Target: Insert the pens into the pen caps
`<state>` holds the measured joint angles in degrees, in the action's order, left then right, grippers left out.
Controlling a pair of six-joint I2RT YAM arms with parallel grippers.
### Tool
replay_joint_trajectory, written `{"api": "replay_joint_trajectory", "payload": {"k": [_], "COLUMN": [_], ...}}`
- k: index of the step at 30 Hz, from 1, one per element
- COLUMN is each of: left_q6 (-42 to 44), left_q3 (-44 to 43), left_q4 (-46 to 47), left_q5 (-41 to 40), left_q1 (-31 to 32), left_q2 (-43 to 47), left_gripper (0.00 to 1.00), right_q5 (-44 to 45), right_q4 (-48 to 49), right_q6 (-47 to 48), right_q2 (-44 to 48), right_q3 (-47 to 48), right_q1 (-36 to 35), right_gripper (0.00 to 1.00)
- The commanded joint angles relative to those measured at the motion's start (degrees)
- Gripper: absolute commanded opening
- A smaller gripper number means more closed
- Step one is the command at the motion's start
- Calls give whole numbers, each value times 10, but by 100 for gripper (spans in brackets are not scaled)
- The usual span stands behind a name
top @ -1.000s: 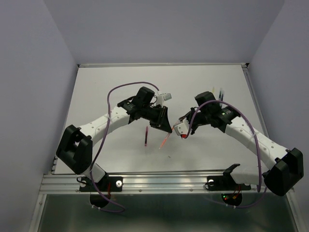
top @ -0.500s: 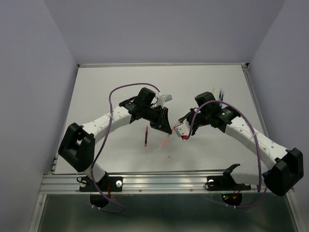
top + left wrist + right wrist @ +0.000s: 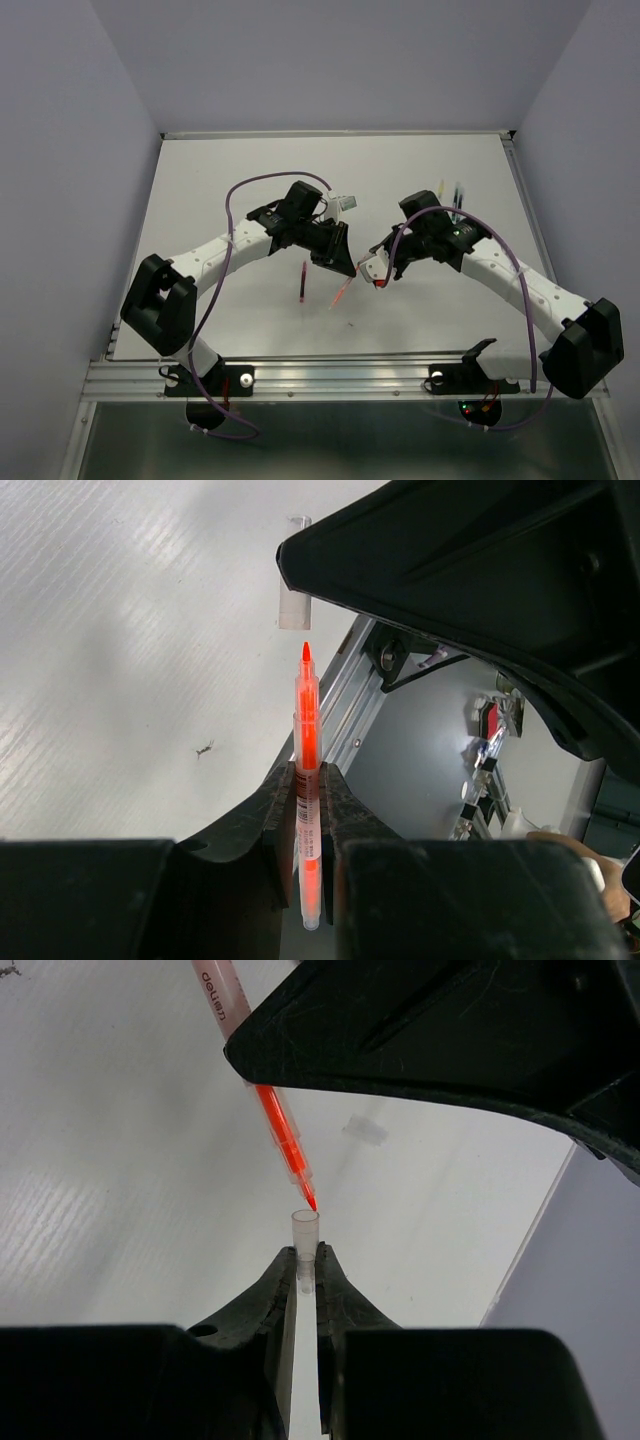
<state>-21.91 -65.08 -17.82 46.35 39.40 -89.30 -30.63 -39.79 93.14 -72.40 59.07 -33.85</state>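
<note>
My left gripper (image 3: 308,770) is shut on an orange-red pen (image 3: 307,730), whose bare tip points away from the jaws. My right gripper (image 3: 306,1257) is shut on a clear pen cap (image 3: 305,1235) that stands with its open end up. The pen (image 3: 280,1130) slants down from the upper left, and its tip sits right at the cap's rim. In the left wrist view the cap (image 3: 294,600) hangs just beyond the tip. From above, the left gripper (image 3: 348,268) and right gripper (image 3: 379,280) nearly meet at mid-table.
A maroon pen (image 3: 303,283) lies on the white table (image 3: 220,170) under the grippers. More pens (image 3: 455,192) show behind the right arm. A loose cap (image 3: 364,1131) lies farther off. The front rail (image 3: 330,378) runs along the near edge.
The left gripper stayed about where it was, and the right arm shifted a little to the left. Both grips are unchanged.
</note>
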Motion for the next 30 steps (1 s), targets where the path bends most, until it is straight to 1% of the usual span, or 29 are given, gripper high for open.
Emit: {"api": "replay_joint_trajectory", "payload": {"k": [1, 9, 17, 20, 25, 30], "left_q6": [11, 7, 4, 5, 9, 6], "left_q3": [-13, -13, -20, -22, -29, -29], "left_q4": [2, 6, 12, 12, 7, 7], "left_q5": [11, 14, 17, 22, 30, 18], "left_q1": [2, 2, 2, 3, 3, 3], "left_q2": [8, 6, 1, -3, -15, -5], "left_gripper": [0, 0, 0, 0, 0, 0], "right_q5": [-22, -25, -24, -28, -37, -8], "right_q4": [21, 24, -50, -56, -34, -9], "right_q6": [-5, -5, 43, 48, 35, 9], "right_q2": [18, 22, 9, 11, 22, 17], "right_q3": [4, -1, 17, 19, 12, 10], "right_q1": [-4, -4, -4, -4, -4, -4], "right_gripper": [2, 2, 2, 2, 2, 2]}}
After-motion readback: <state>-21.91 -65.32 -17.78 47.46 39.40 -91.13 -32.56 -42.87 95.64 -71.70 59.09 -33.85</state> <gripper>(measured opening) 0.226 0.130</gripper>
